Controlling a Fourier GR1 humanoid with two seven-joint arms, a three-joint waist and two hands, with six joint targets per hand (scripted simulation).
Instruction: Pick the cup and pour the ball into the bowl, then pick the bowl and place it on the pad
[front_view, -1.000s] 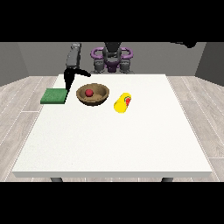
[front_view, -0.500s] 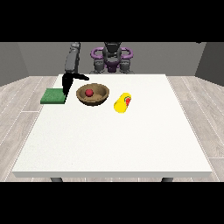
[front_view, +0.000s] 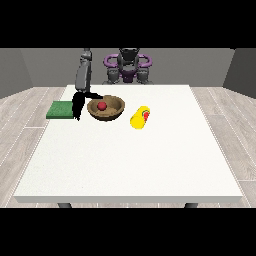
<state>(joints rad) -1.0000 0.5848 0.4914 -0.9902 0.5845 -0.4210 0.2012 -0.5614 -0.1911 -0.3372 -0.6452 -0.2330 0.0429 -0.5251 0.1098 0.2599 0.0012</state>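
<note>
A brown bowl (front_view: 106, 108) sits on the white table (front_view: 130, 155) with a red ball (front_view: 101, 105) inside it. To its right a yellow cup (front_view: 140, 117) lies on its side, with red showing on its side. A green pad (front_view: 61, 109) lies at the table's left edge. The hand at the view's left (front_view: 78, 103) hangs between the pad and the bowl, its fingers pointing down and its thumb stretched toward the bowl's left rim. Nothing is held in it. No other hand shows.
The robot's torso (front_view: 128, 66) stands behind the table's far edge. The grey forearm (front_view: 83, 75) slopes down from the far left toward the bowl. Wooden floor surrounds the table.
The arm at the view's left has swung lower and nearer the bowl, bringing the hand down beside the bowl's left rim. Bowl, ball, cup and pad have stayed in place.
</note>
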